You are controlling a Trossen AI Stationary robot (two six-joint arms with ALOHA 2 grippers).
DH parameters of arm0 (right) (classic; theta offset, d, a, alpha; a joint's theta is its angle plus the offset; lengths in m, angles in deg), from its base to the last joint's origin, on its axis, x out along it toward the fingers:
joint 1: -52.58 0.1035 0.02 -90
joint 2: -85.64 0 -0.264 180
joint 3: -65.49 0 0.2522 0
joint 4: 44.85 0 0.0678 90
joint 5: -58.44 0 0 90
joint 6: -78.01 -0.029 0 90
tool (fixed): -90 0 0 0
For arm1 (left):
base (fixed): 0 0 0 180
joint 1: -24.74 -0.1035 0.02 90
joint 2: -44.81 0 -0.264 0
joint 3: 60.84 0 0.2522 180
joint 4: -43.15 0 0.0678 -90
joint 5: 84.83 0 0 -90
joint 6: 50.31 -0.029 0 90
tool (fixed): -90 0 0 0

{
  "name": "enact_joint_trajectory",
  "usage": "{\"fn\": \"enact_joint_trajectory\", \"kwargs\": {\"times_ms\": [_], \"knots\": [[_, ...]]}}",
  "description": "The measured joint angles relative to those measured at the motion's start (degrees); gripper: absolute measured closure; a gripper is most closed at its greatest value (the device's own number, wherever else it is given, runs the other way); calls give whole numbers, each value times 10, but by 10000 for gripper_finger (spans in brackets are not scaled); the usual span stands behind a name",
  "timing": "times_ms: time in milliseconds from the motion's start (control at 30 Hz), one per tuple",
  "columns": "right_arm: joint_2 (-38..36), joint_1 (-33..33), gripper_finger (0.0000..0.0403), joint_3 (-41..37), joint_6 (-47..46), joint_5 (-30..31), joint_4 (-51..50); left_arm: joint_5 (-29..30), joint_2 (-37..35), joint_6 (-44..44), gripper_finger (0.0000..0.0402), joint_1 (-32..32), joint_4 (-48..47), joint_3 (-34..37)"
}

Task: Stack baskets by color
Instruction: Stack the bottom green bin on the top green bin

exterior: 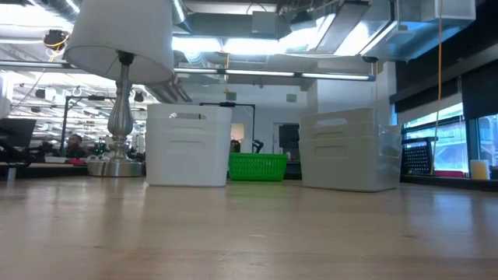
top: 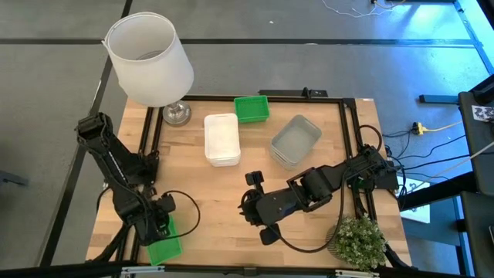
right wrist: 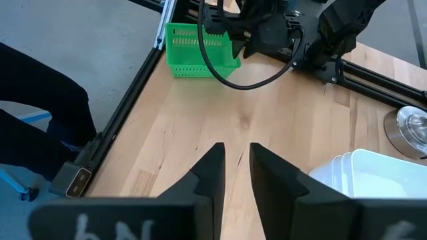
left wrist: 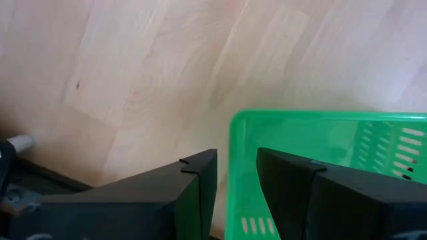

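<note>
Three groups of baskets are sitting toward the far side of the wooden table [top: 201, 193], and one more is sitting at its near left corner. The white baskets [top: 221, 139] are lying nested in one stack near the middle of the far half, long axis running from the near edge toward the far edge. Just beyond and to the right of them, a green basket [top: 252, 109] is lying at the far edge, its long axis running across the table, slightly tilted. Right of the white stack, the grey baskets [top: 296, 140] are sitting nested, turned diagonally, the long axis running from near left to far right.

A second green basket [top: 164, 245] is resting at the near left corner, under the left gripper [top: 159, 222]. In the left wrist view the fingers [left wrist: 193, 183] are standing either side of this basket's wall [left wrist: 237, 167], one outside and one inside; a narrow gap is showing between the outer finger and the wall, so a firm clamp cannot be confirmed.

The right gripper [top: 258, 210] is hovering over bare wood in the near middle, pointing toward the left arm, its fingers [right wrist: 212, 163] standing slightly apart with nothing between them.

A lamp with a white shade [top: 149, 58] is standing at the far left corner, and a small potted plant [top: 357, 241] at the near right
</note>
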Motion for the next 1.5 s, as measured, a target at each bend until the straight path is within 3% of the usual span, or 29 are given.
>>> {"fn": "enact_joint_trajectory", "kwargs": {"times_ms": [400, 600, 867, 1100, 1367, 1500], "knots": [[0, 2, 333, 0, 0, 0, -3, 6, 0, 2, 303, 0, 113, 75], [0, 2, 333, 0, -2, 0, -8, 26, 0, -2, 306, -1, 120, 87], [0, 8, 333, 0, -1, 0, -47, 29, 0, -27, 393, -34, 182, 84], [0, 24, 333, 0, 13, 0, -101, 88, 0, -110, 400, -93, 169, 23], [0, 48, 333, 0, 2, 1, -141, 240, 0, -316, 401, -186, 158, -102], [0, 66, 333, 0, 0, 42, -161, 268, 0, -411, 401, -260, 110, -174]]}}
